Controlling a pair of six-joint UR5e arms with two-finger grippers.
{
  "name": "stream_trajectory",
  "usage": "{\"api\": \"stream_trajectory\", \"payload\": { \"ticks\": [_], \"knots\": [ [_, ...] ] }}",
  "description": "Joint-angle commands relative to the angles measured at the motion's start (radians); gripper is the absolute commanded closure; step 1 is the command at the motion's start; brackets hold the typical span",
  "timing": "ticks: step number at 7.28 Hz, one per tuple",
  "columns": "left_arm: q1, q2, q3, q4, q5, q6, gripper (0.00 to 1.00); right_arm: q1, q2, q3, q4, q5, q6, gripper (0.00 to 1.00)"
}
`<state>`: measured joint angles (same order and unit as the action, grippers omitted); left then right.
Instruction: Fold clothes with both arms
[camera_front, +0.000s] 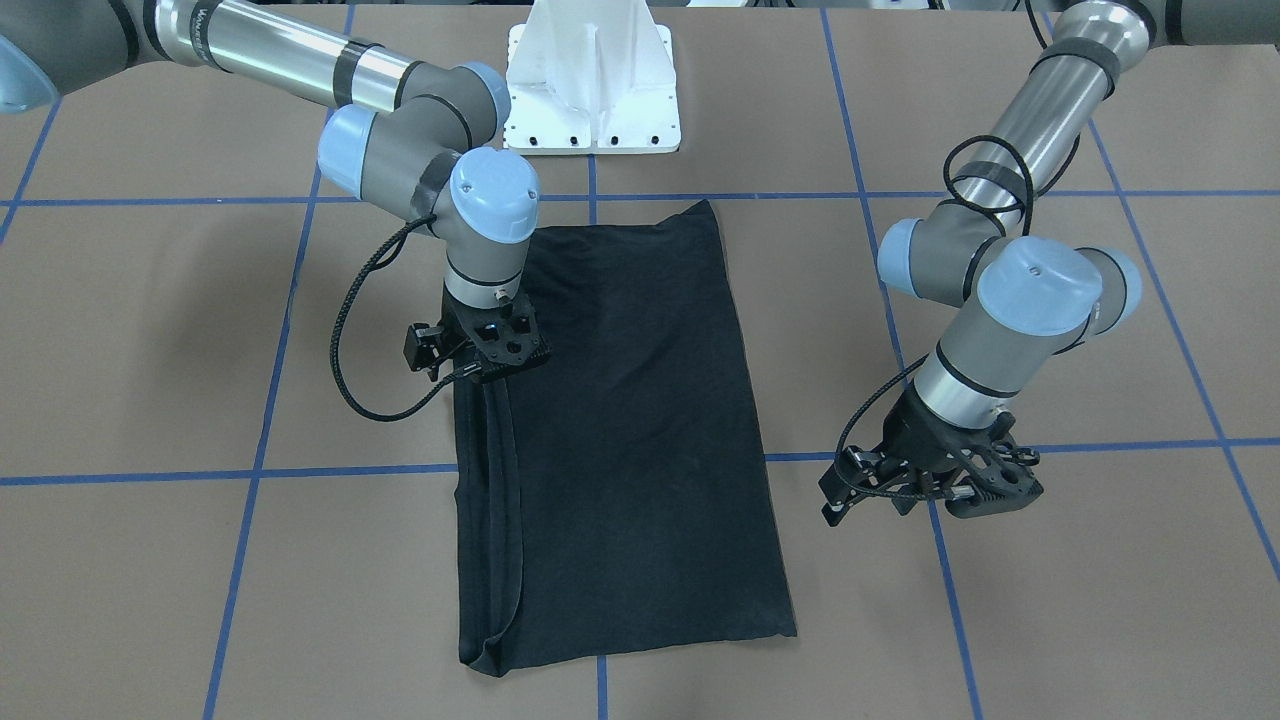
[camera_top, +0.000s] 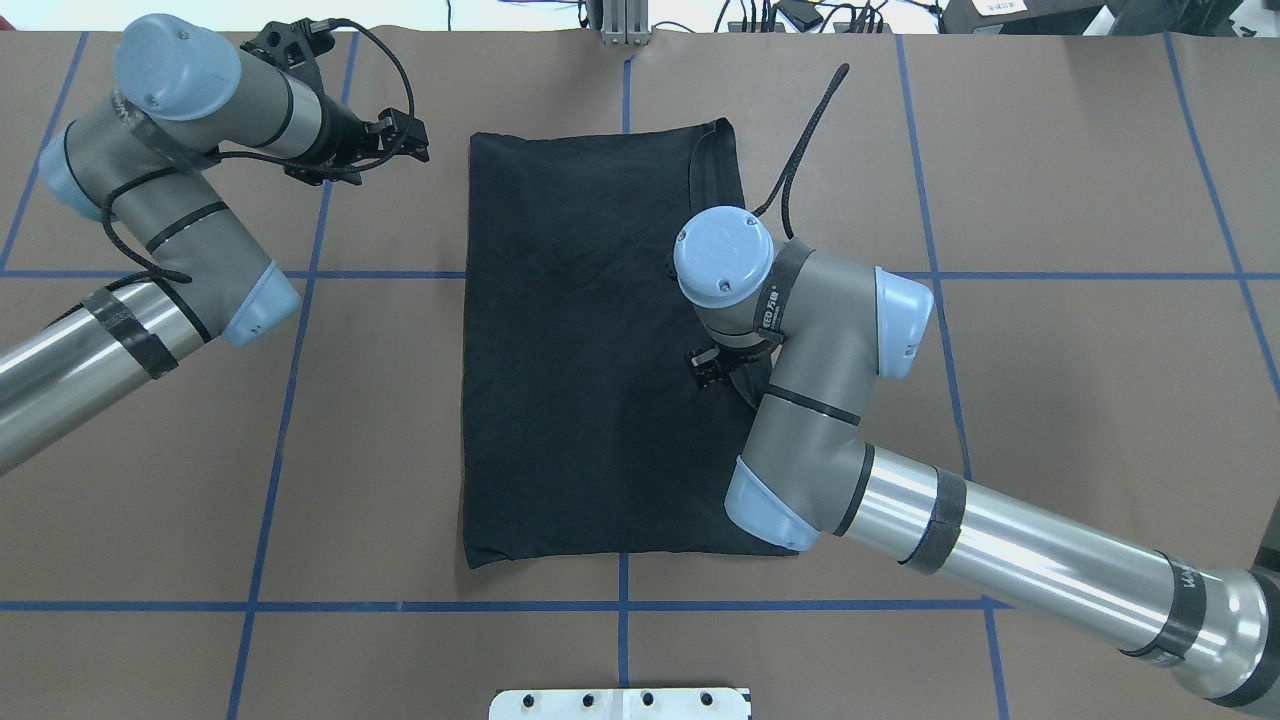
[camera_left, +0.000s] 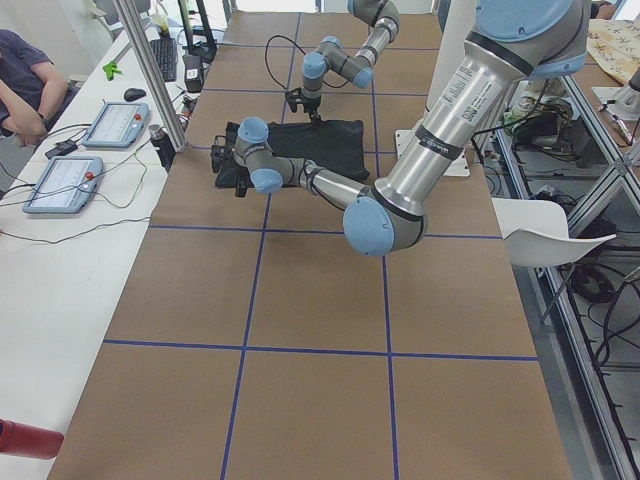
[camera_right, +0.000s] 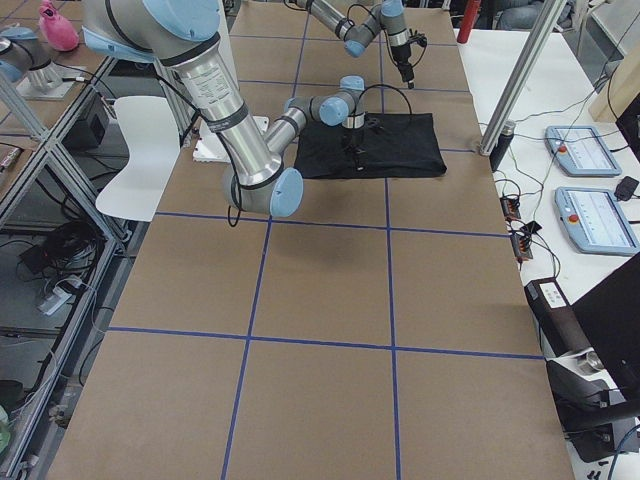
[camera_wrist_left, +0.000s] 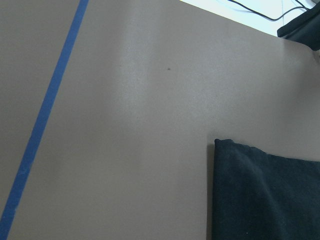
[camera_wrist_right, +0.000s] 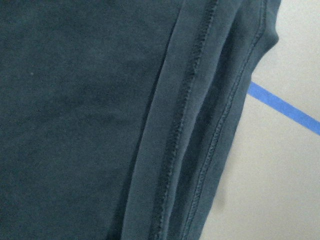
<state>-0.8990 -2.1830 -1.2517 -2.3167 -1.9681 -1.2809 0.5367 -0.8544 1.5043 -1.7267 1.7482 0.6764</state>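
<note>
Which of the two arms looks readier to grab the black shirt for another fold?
Probably the right. The right gripper sits over the T-shirt's hemmed long edge, about midway along it. The left gripper hangs over bare table, off the cloth beside the other long edge.

Brown table gridded with blue tape — white pedestal base on it, white chair alongside

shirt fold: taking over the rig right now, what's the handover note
Right hand: low over the shirt's layered long edge; open.
Left hand: off the shirt, over the table beside it; open.
Done: shirt lies flat as a long rectangle, no sleeves sticking out.
Left: probably the crosswise fold.
</note>
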Motion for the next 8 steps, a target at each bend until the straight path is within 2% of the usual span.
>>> {"api": "stream_trajectory", "payload": {
  "ticks": [1, 5, 6, 7, 8],
  "knots": [
    [0.0, -0.003, 0.0, -0.001, 0.0, 0.0, 0.0, 0.02, -0.003, 0.001, -0.002, 0.011, -0.015, 0.0],
    [0.0, -0.003, 0.0, 0.0, 0.0, 0.0, 0.0, 0.096, -0.096, 0.017, 0.001, 0.026, -0.131, 0.0],
    [0.0, -0.003, 0.001, 0.0, 0.0, 0.0, 0.0, 0.126, -0.147, 0.063, 0.001, 0.042, -0.179, 0.0],
    [0.0, -0.003, 0.0, 0.0, 0.0, 0.0, 0.0, 0.146, -0.159, 0.089, -0.002, 0.065, -0.184, 0.0],
    [0.0, -0.003, 0.0, 0.0, 0.0, 0.0, 0.0, 0.184, -0.15, 0.099, -0.002, 0.127, -0.185, 0.0]
  ]
}}
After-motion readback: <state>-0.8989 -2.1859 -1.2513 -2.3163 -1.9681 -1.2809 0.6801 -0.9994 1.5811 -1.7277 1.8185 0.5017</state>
